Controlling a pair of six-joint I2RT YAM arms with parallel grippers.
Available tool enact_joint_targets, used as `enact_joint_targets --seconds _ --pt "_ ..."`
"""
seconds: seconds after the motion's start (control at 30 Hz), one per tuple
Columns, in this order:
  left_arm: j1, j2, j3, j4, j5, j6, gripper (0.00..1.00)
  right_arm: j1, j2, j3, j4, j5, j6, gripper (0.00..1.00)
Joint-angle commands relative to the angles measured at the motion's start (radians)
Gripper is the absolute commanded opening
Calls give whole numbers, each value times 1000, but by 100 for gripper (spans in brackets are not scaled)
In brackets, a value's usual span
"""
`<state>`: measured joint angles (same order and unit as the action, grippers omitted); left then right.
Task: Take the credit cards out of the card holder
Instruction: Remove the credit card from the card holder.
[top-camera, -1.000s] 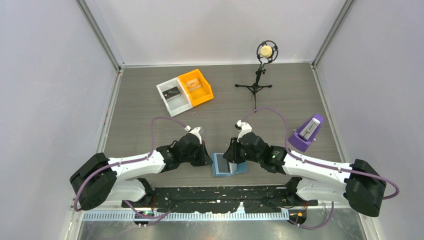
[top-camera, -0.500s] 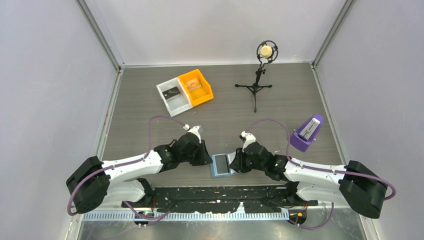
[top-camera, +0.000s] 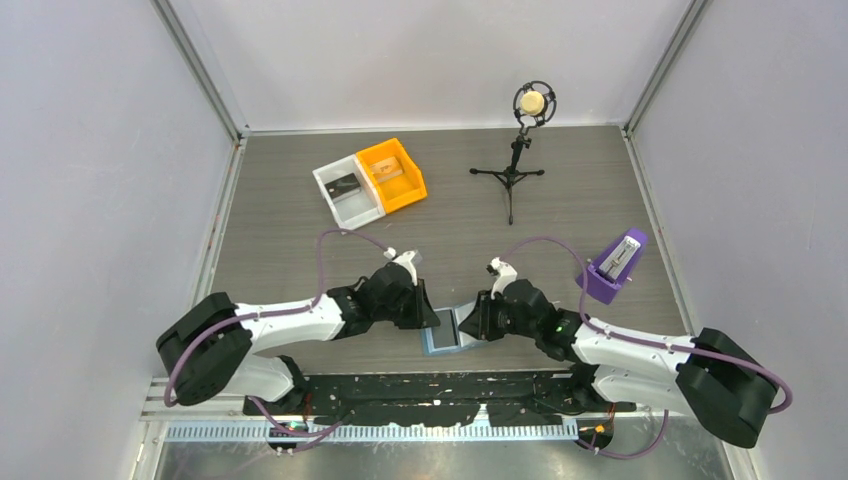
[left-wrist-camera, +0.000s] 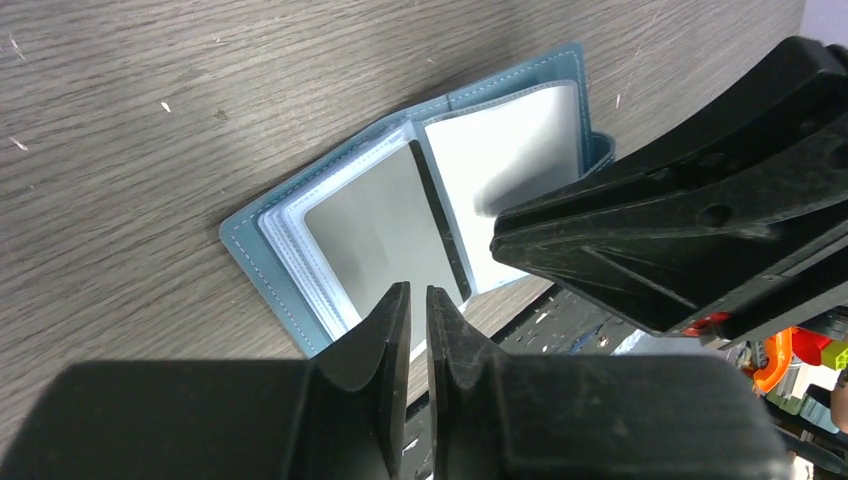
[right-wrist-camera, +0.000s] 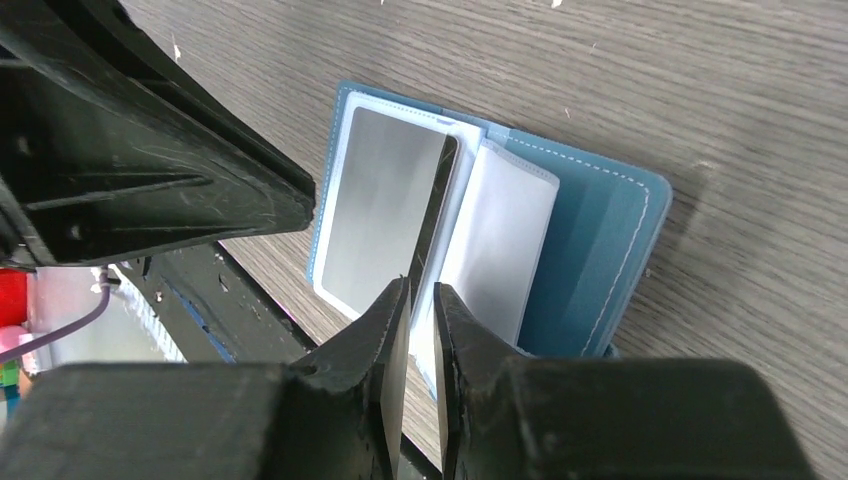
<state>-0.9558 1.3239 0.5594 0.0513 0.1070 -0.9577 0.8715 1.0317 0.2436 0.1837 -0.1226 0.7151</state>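
Note:
The light-blue card holder lies open on the table by the near edge, between my two grippers. In the left wrist view its clear sleeves fan out. One sleeve holds a black card that shines grey; it also shows in the right wrist view. My left gripper hovers at the holder's left side with its jaws nearly together and nothing between them. My right gripper is over the holder's right half, jaws also nearly together above a white sleeve. I see no tan card in the holder.
A white bin with a dark flat item and an orange bin with a tan flat item stand at the back left. A microphone on a tripod is at the back. A purple stand is at the right.
My left gripper has moved right, up to the holder's left edge. My right gripper has shifted slightly toward the near edge over the holder. The holder now lies open.

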Motion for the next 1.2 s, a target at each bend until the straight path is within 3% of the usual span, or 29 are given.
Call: enact_joint_targets --seconds 0.0,1.0,1.17 --pt "-4 28 -14 82 12 10 13 -28 2 -2 79 -65 0 22" --pt "-9 76 -79 108 1 -20 10 -72 192 -26 258 -152 61 25" --pt "-11 80 -82 104 -2 -19 11 -82 195 -36 286 -170 66 19"
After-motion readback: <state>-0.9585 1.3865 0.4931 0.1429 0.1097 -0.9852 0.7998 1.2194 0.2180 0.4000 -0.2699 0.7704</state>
